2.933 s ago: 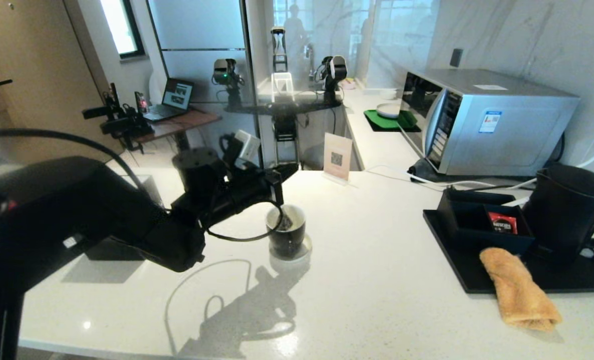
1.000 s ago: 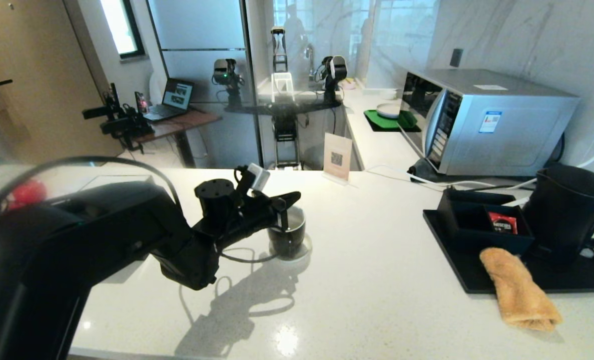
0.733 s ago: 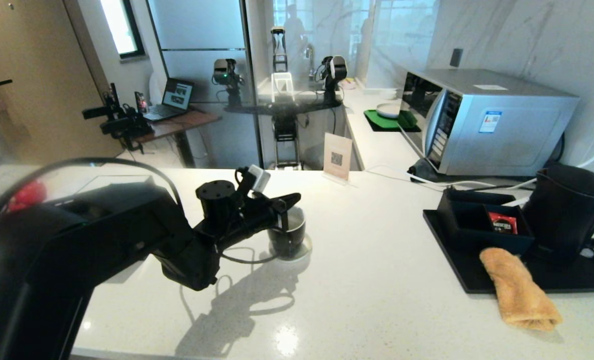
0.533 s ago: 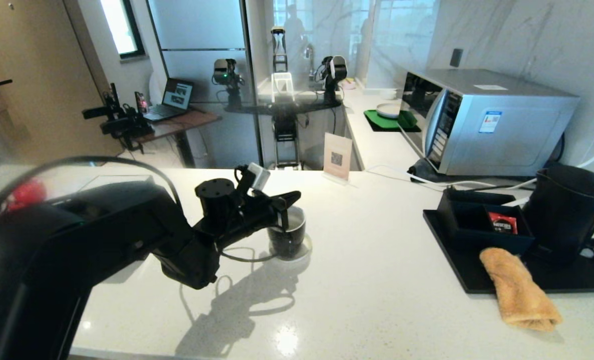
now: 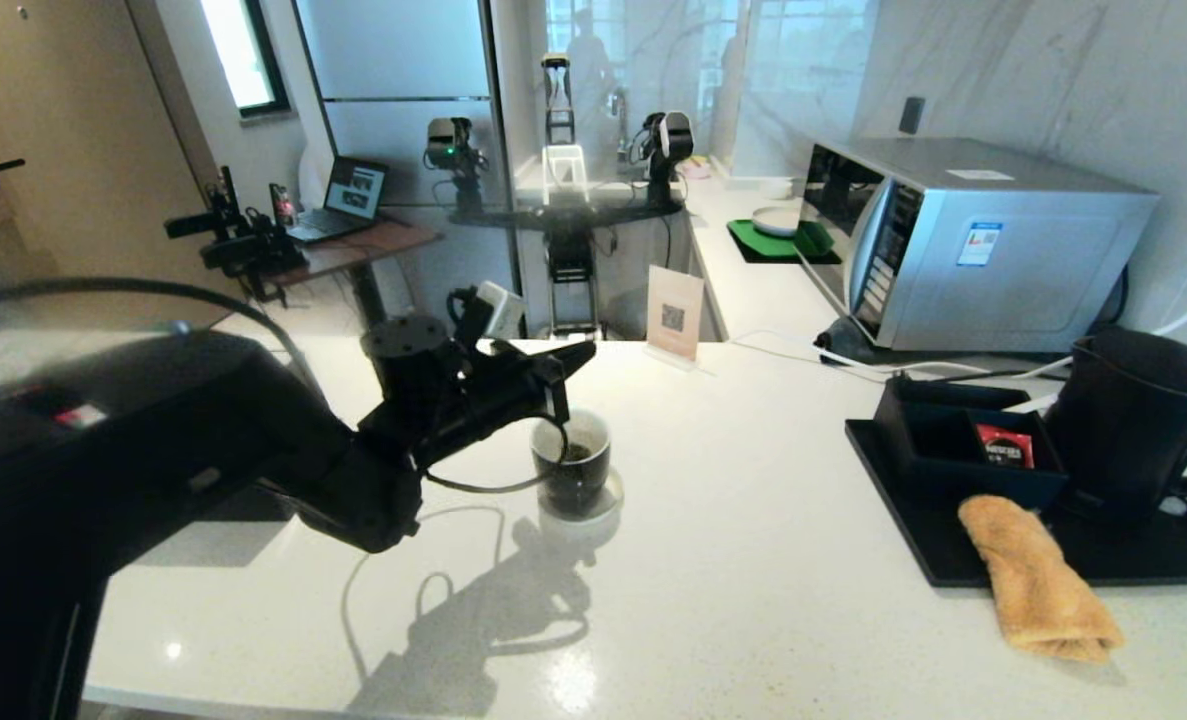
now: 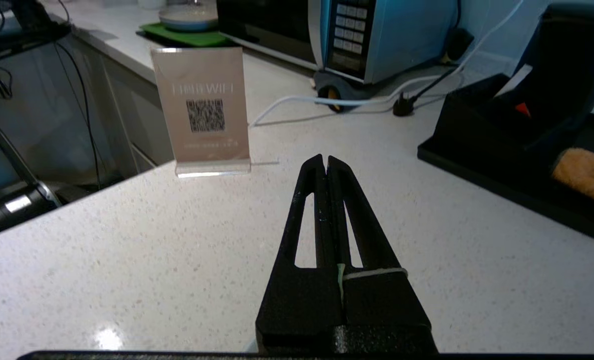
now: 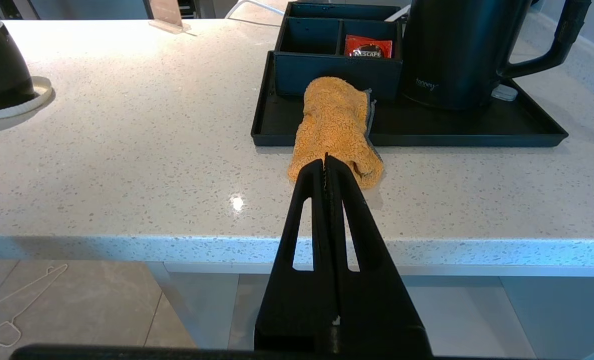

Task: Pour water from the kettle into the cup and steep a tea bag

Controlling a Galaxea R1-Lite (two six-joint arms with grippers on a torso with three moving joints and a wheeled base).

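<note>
The right gripper [image 7: 326, 159] hangs off the near edge of the counter [image 7: 151, 150], its fingers pressed flat together with nothing between them; only its own wrist view shows it. Just past its tips an orange towel [image 7: 336, 125] lies over the near rim of a black tray [image 7: 477, 131] toward the counter's right end. On that tray stand the kettle [image 7: 452, 50], upright with its loop handle turned to the right edge, and beside it a black divided box [image 7: 337, 55] holding a red packet [image 7: 368, 47].

Toward the middle of the counter, the cup [image 5: 573, 462] stands upright on a white coaster [image 5: 603, 497]. The left gripper [image 5: 578, 355] hovers above and a little behind the cup's rim, not touching it. Its fingers are closed tight; the left wrist view shows a thin white string [image 6: 377, 273] crossing one finger near the base and a scrap of green caught in the seam. The head view shows something dark low inside the cup, but I cannot tell whether it is the tea bag or liquid. The left wrist view misses the cup entirely.

Beyond the gripper a card with a QR code [image 6: 204, 117] stands at the far edge, and a microwave [image 5: 963, 240] sits on the side counter behind the tray.
</note>
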